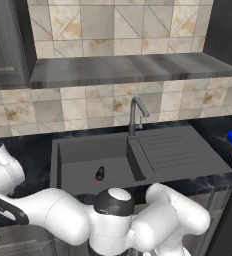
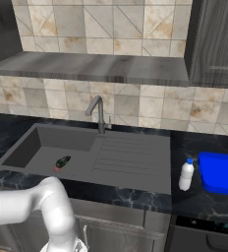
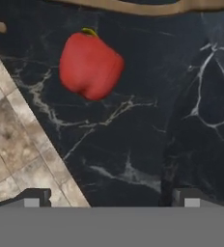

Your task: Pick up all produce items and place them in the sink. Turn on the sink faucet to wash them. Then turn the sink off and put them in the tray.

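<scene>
so the gathering step is half done: the dark green oval [image 1: 100, 173] lies in the sink [image 1: 78, 150], low centre of the left base view. the red pepper [image 3: 90, 65] sits on black counter, upper left of the hand view. the gripper [image 3: 111, 198] is spread wide, empty; it must descend and straddle it.

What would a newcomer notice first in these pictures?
Probably the red pepper lying on the black marble counter, ahead of the open gripper in the hand view. Next, the blue tray on the counter to the right of the sink, and the dark oval lying in the basin.
</scene>
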